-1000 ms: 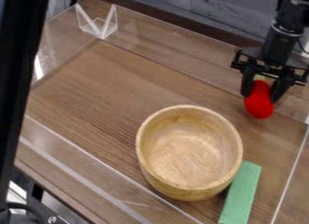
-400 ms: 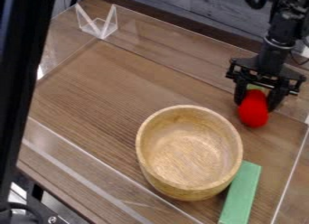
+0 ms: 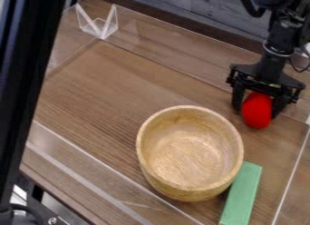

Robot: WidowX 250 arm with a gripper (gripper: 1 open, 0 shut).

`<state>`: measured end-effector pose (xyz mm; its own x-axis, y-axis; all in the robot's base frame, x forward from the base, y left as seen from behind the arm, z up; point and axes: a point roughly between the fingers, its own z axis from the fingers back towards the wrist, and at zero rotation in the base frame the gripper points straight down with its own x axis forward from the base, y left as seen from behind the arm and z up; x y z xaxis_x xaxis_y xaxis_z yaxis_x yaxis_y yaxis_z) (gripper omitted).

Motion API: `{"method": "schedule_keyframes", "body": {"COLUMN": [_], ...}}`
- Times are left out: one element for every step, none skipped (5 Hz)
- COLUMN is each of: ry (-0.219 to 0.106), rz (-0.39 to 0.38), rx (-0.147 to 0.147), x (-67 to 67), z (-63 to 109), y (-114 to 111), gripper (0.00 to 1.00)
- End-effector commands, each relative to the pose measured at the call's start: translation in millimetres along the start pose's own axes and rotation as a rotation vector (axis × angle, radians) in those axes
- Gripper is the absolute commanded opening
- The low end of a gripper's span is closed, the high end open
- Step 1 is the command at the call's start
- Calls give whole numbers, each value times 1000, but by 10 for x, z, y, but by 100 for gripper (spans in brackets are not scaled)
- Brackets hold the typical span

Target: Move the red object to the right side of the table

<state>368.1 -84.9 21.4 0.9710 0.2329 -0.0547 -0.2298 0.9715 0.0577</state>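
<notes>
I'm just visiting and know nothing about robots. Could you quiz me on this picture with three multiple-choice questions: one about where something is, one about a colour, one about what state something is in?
1. Where is the red object?
A. Inside the wooden bowl
B. On the table near its right edge, under the claw
C. At the far left corner

2. What colour is the flat block beside the wooden bowl?
A. Green
B. Blue
C. Yellow

3. How do the jaws of the claw stand?
A. Shut tight with nothing between them
B. Open, spread to either side of the red object
C. Out of sight

Answers: 1 B, the red object sits on the table at the right, below the claw. 2 A, the block is plainly green. 3 B, the dark fingers stand apart with the red object between them.
</notes>
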Motion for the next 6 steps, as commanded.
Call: {"method": "schedule_keyframes", "body": {"ry": [-31,-47,-77,-125,-155,-158], "rz": [12,17,86,173,259,271], "rx": [-21,-40,-71,-108,-146,-146], "x": [15,-8,25,39,59,24], "z": [301,556,708,915,1043,1007], "y": [-33,-75,37,235,477,304], "gripper": [100,100,100,100,100,100]}}
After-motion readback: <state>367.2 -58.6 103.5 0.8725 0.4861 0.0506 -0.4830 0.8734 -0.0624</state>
